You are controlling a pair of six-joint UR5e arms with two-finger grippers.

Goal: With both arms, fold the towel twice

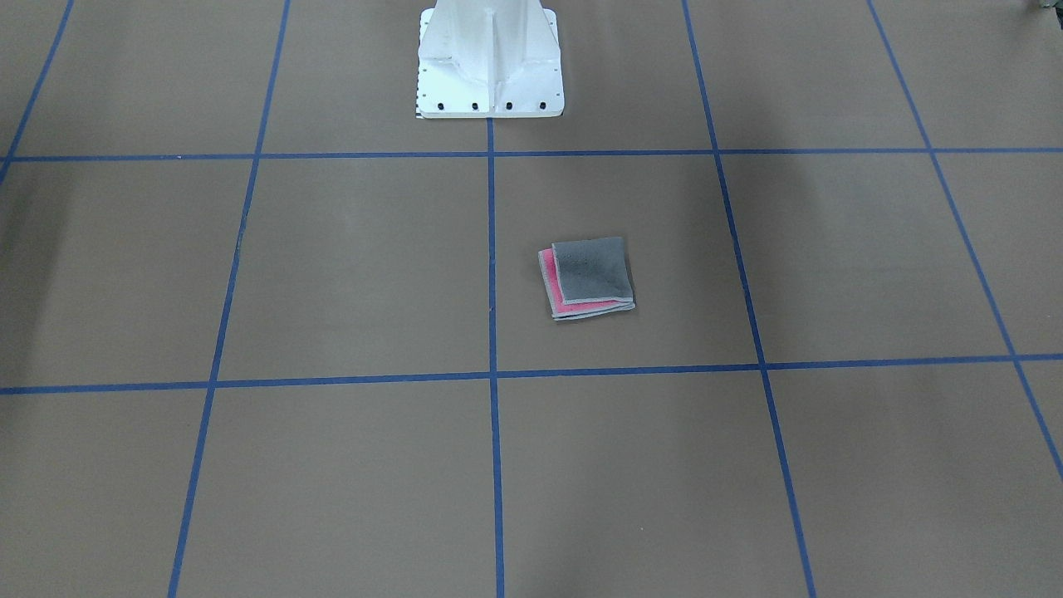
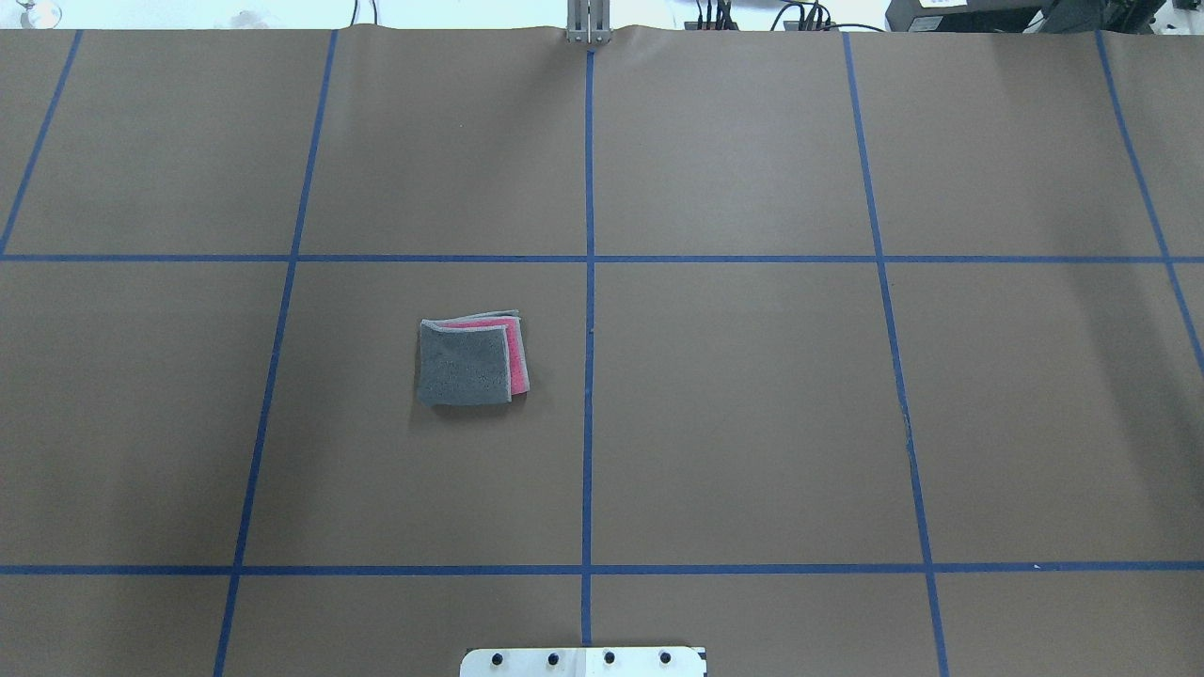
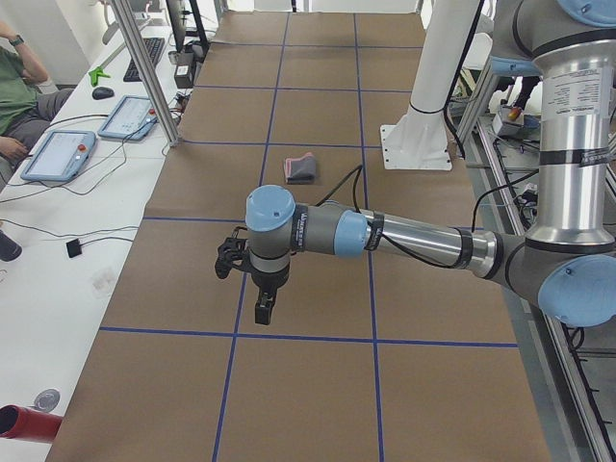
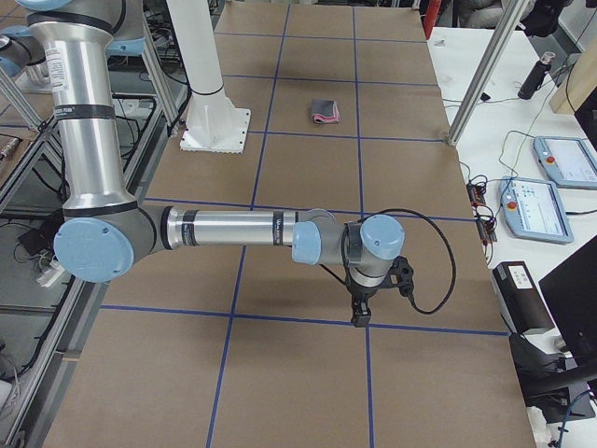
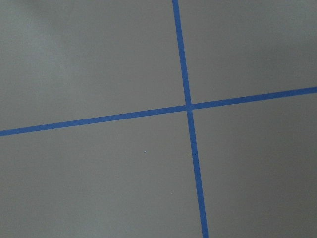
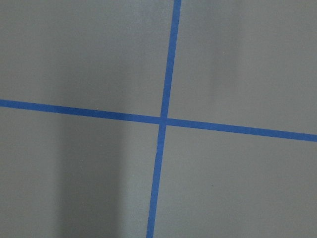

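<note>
Lying folded: towel (image 1: 588,278); left arm (image 3: 423,238) lettering (image 3: 302,231) illegible.

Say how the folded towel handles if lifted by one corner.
The small folded terry towel, grey over pink, is probably floppy: its layers lie offset, so a corner lift would likely unfold it. Thin and flat, it seems light and should slide, not roll.

A brown desk (image 2: 752,423) carried a grid of blue tape lines (image 2: 589,376). Beyond its far edge, a white bench (image 3: 58,279) held one tablet (image 3: 60,154), a second tablet (image 3: 127,117), a keyboard (image 3: 144,56) and a mouse (image 3: 103,92). A person in green (image 3: 14,87) sat there.
</note>
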